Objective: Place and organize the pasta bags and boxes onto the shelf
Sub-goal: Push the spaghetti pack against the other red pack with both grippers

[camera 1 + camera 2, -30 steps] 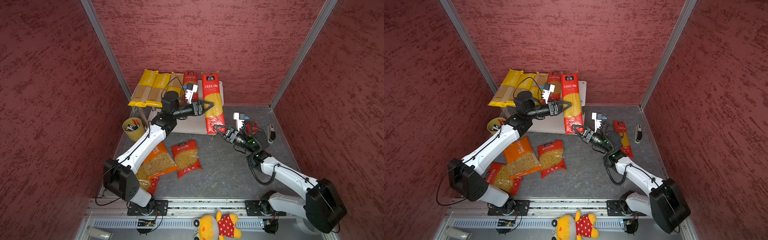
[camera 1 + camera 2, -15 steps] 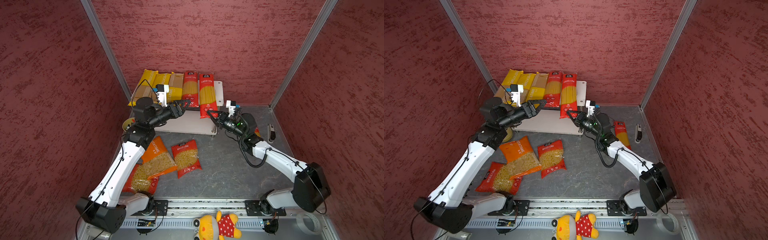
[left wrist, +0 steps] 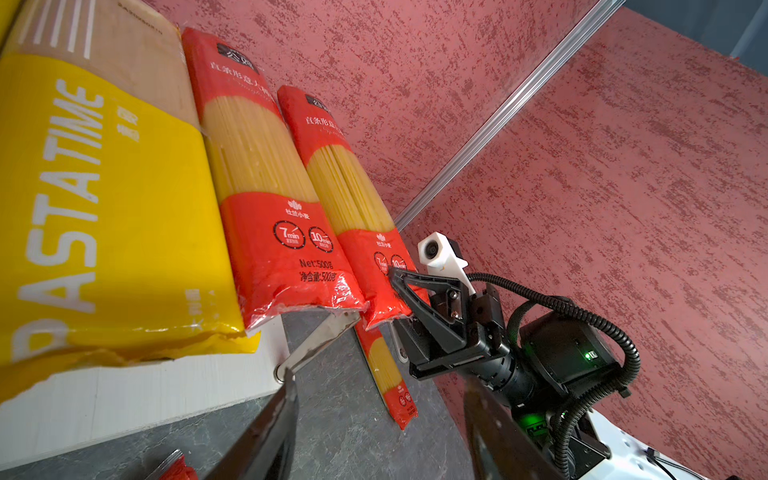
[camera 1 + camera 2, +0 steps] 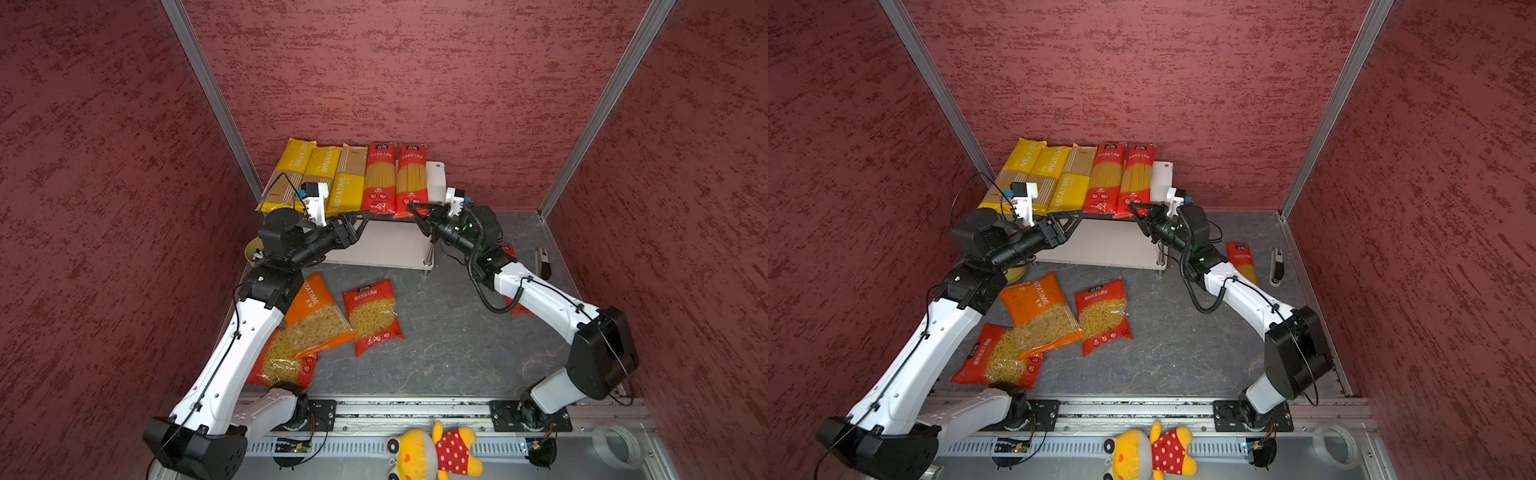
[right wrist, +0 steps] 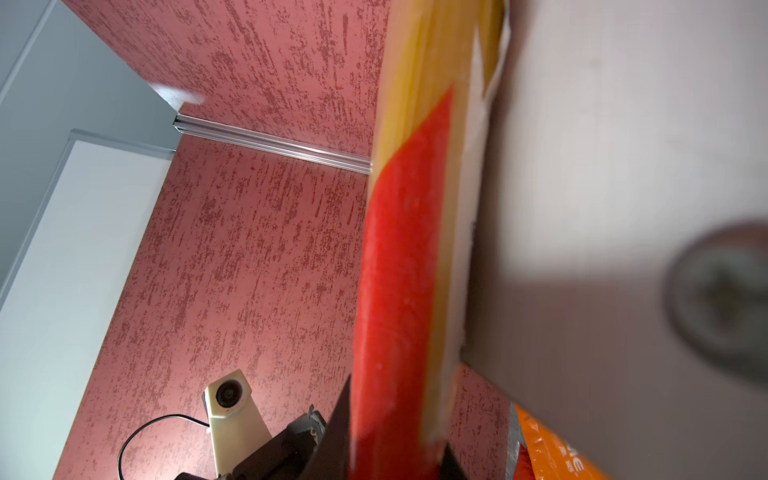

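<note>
Top views, lettering: "PASTATIME" runs down the three yellow spaghetti packs [image 4: 320,174] and shows again on the orange macaroni bag [image 4: 316,311]. The red print is too small to read from up here.
Top views, shelf: the white shelf [image 4: 386,249] carries the yellow spaghetti packs, then the inner red spaghetti pack [image 4: 379,178] and the outer red spaghetti pack [image 4: 411,178], all side by side on its top board.
Top views, worktop: on the grey worktop [image 4: 436,353] a third red spaghetti pack [image 4: 1241,266] lies flat beside the right arm. A red short-pasta bag [image 4: 372,316] sits beside the orange macaroni bag, which overlaps a second red short-pasta bag [image 4: 992,357].
Top views, cup: a yellow cup [image 4: 250,253] peeks out behind the left arm, contents hidden.
Top views, grippers: left gripper [image 4: 360,218] spread, just off the top board's front edge. The right gripper [image 4: 415,212] is at the near end of the outer red spaghetti pack.
Left wrist, lettering: big white "PASTATIME" on yellow. The inner red spaghetti pack [image 3: 266,208] reads "7min", "10min", "Net:500g".
Left wrist, grip: there it is, the right gripper [image 3: 399,291] pinching the near end of the outer red spaghetti pack [image 3: 345,187], which overhangs the board. The left gripper's fingers [image 3: 274,428] stand apart with nothing between them.
Right wrist, pack: the outer red spaghetti pack [image 5: 399,249] rises from between the right gripper's fingers, lying against the shelf [image 5: 602,166] board, with a blurred screw head [image 5: 723,291] nearby.
</note>
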`<state>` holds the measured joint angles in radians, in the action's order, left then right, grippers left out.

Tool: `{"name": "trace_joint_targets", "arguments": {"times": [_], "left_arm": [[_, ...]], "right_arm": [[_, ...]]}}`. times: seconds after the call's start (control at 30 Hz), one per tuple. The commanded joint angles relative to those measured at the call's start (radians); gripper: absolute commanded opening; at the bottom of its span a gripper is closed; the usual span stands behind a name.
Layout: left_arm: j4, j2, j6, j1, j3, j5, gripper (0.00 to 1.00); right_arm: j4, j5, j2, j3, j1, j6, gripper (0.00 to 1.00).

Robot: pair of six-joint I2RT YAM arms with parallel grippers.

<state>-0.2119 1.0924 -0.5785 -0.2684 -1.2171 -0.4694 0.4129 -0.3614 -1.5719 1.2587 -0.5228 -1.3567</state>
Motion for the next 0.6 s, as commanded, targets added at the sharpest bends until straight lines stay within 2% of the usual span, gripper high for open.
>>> {"name": "trace_joint_targets", "arguments": {"times": [0.0, 0.13, 0.57], "left_arm": [[0.013, -0.009, 0.001, 0.005, 0.005, -0.005, 0.63], [0.018, -0.007, 0.003, 0.005, 0.011, -0.004, 0.63], [0.020, -0.005, 0.003, 0.000, 0.013, 0.003, 0.63]], "right_arm": [[0.033, 0.006, -0.010, 0.081, -0.003, 0.008, 0.00], [-0.007, -0.055, -0.039, 0.113, -0.003, 0.014, 0.00], [-0.037, -0.122, -0.080, 0.176, -0.007, -0.009, 0.00]]}}
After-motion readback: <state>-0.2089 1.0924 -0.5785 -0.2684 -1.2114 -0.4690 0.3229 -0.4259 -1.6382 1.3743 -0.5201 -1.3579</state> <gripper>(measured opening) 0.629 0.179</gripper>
